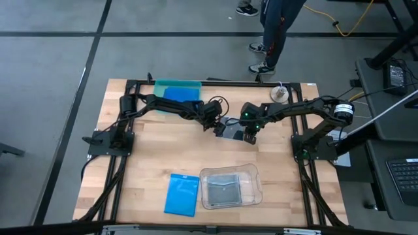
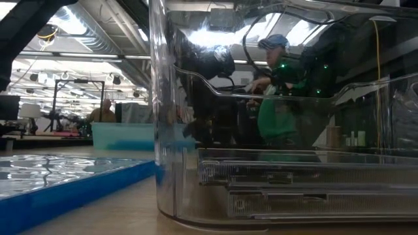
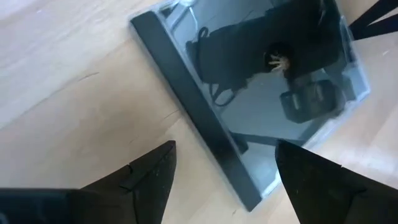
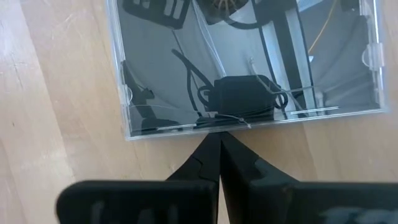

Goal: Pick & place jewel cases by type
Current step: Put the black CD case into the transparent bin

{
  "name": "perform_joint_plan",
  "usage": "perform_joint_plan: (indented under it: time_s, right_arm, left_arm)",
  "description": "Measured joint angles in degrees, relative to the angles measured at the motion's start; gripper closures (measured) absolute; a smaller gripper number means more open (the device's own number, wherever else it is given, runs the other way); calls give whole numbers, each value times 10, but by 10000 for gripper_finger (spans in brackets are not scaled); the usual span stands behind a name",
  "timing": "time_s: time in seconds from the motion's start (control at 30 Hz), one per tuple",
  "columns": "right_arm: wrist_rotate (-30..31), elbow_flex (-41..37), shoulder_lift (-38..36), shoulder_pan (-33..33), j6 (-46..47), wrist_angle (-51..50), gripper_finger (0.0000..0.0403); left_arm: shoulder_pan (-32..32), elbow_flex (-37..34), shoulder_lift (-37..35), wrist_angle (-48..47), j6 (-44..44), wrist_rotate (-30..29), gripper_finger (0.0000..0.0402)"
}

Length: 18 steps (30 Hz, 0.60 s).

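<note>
A dark square case (image 1: 230,130) lay flat near the table's middle. The left gripper (image 1: 214,122), fingers spread wide, was moving at its nine o'clock. The right gripper (image 1: 251,136), fingers pressed together, touched its three o'clock edge. The grab probably came next: the left fingers needed to close around the case.

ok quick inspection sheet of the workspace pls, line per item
surface: wooden table, dark frame rails around it
job's things: square grey case flat mid-table between both arms; blue case near front edge; grey case inside clear tray; blue case in teal tray
clutter: small round object at far right edge
grippers: left gripper fingers open over case's spine edge; right gripper fingers shut at case's edge
cables: yellow cable on floor
surroundings: person's legs behind table
</note>
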Motion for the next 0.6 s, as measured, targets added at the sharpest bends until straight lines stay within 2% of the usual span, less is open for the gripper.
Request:
perform_joint_plan:
  time_s: [0.43,0.6]
  right_arm:
    - [-14,-1,-1,3,-17,-12,395]
    - [-15,-5,-2,3,-20,-8,395]
  left_arm:
    - [-2,-4,22,101,-29,38,136]
    - [-3,-5,13,112,-5,21,141]
